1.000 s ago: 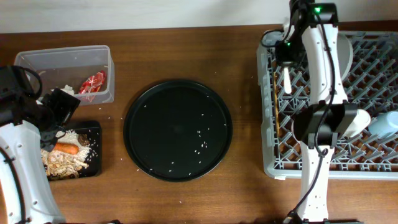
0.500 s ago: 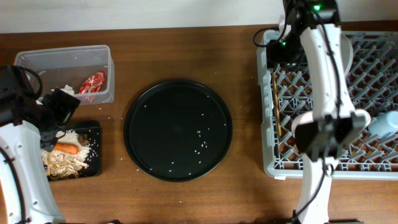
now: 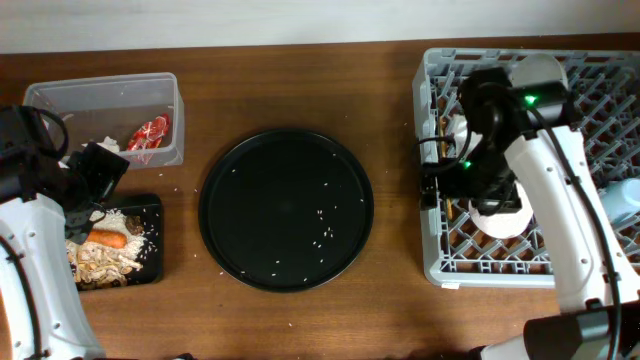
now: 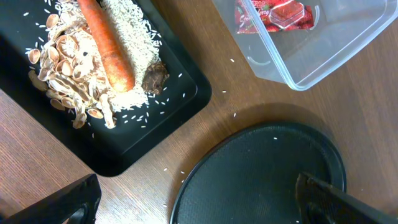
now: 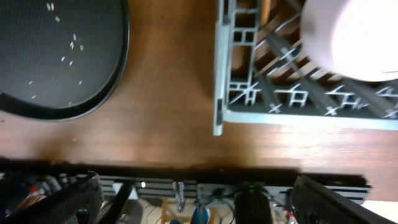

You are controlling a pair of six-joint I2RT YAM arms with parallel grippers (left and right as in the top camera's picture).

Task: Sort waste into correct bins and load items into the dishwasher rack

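Observation:
The grey dishwasher rack [image 3: 590, 262] fills the right side. In it are a white plate [image 3: 543, 70], a white bowl [image 3: 500, 220] [image 5: 357, 37], a light blue cup [image 3: 625, 200] and chopsticks [image 3: 449, 209]. My right gripper [image 3: 442, 180] [image 5: 199, 199] hangs open and empty over the rack's front left part. The clear bin [image 3: 100, 100] [image 4: 323, 56] holds a red-and-white wrapper [image 3: 148, 133] [image 4: 277, 14] and a white tissue [image 3: 108, 145]. The black bin [image 3: 150, 205] [image 4: 155, 124] holds a carrot [image 3: 108, 239] [image 4: 109, 53] and rice scraps [image 4: 134, 37]. My left gripper [image 3: 97, 180] [image 4: 202, 199] is open and empty between the two bins.
A large round black tray [image 3: 286, 208] [image 4: 267, 174] [image 5: 56, 68] with scattered rice grains lies mid-table. Loose grains dot the wood around it. The right wrist view shows the table's front edge just beyond the rack's near left corner [image 5: 217, 121].
My right gripper has opened and swung from the rack's back left to its front left; the white fork it held is no longer in it. The left arm has not moved.

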